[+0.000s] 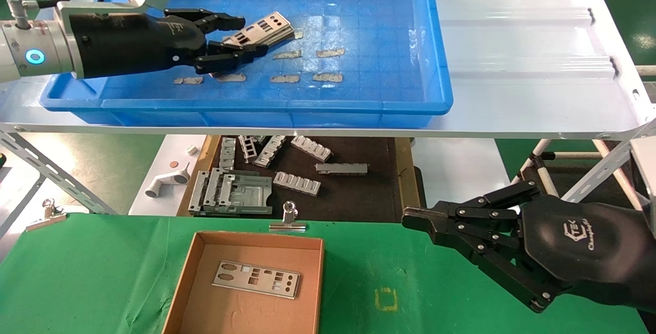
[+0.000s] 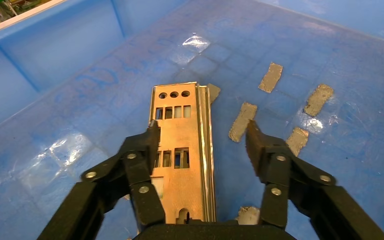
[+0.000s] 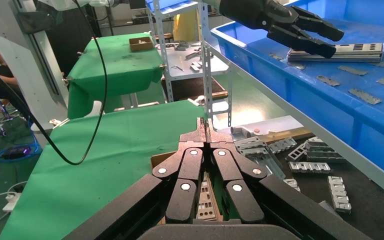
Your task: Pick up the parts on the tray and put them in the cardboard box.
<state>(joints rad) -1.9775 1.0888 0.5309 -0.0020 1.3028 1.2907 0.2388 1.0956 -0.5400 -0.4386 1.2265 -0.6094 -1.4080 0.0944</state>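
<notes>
A factory or assembly workshop. A white metal shelf [image 1: 512,42] on slotted steel struts crosses the top of the head view, carrying a blue plastic tray [image 1: 359,103]. Below it, centre frame, grey metal brackets [image 1: 297,183] lie scattered on a dark mat [image 1: 359,190]. A green cloth [image 1: 102,272] covers the workbench at the bottom. The right wrist view shows more green-covered benches and metal racking at upper left.

Blue grid-floored tray [image 1: 359,103]; silver parts [image 1: 264,29]; brown cardboard box [image 1: 205,244], perhaps.
</notes>
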